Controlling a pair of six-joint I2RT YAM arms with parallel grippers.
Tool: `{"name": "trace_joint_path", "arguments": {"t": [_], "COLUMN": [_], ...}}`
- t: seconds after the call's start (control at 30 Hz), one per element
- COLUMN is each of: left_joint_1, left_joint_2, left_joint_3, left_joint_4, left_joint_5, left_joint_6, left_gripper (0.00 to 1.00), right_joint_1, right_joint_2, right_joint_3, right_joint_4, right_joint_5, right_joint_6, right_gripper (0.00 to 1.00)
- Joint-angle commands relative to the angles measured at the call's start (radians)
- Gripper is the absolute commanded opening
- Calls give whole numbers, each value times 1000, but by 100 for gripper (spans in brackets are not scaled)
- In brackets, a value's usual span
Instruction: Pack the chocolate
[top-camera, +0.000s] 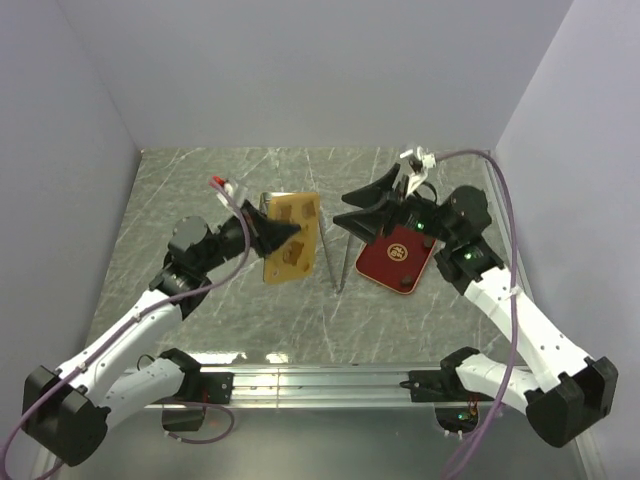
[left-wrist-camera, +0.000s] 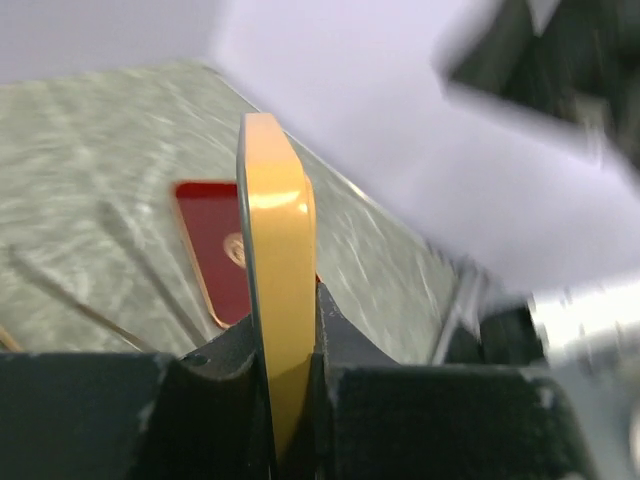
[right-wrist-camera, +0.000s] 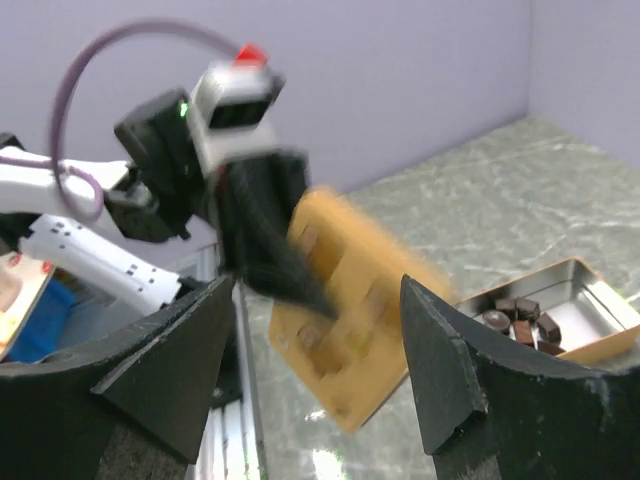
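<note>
- A tan moulded tray (top-camera: 300, 215) is clamped in the left jaws above the desk (top-camera: 200, 190).
- The right jaws are held wide apart.
- The chocolate (right-wrist-camera: 520, 315) is gathered in a metal tin (right-wrist-camera: 592, 285).

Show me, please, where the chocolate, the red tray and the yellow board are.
chocolate (right-wrist-camera: 522, 325), right wrist view, on a middle piece.
red tray (top-camera: 395, 258), top view, on its centre.
yellow board (top-camera: 305, 222), top view, on its bare upper face.

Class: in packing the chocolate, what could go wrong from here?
The left claw pinches the tilted gold panel by one edge in mid-air; it might slip. The open right claw is close to it, so the arms could collide. A dropped panel might hit the open tin of chocolate.
</note>
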Motion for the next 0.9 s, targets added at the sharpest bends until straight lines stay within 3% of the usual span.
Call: {"name": "trace_joint_path", "arguments": {"t": [0.0,0.03,0.13,0.27,0.87], "left_joint_1": [46,80,149,169,171], "left_joint_2": [41,50,98,184,256], "left_joint_3": [103,99,79,100,125], "left_joint_4": [-19,13,170,259,316], "left_joint_5": [-248,-209,-127,-20,62], "left_joint_6": [-218,-249,-373,-441,-446], "left_gripper": [1,1,1,1,1], "right_joint_1": [-9,-12,-17,-40,-58], "right_joint_2": [-22,-15,55,169,465], "right_joint_3": [-150,-187,-175,-149,-185], "right_joint_4": [279,347,334,389,794], "right_joint_5": [70,76,96,46,-138], "right_joint_6": [64,76,79,107,390], "right_gripper": [75,75,75,74,71]}}
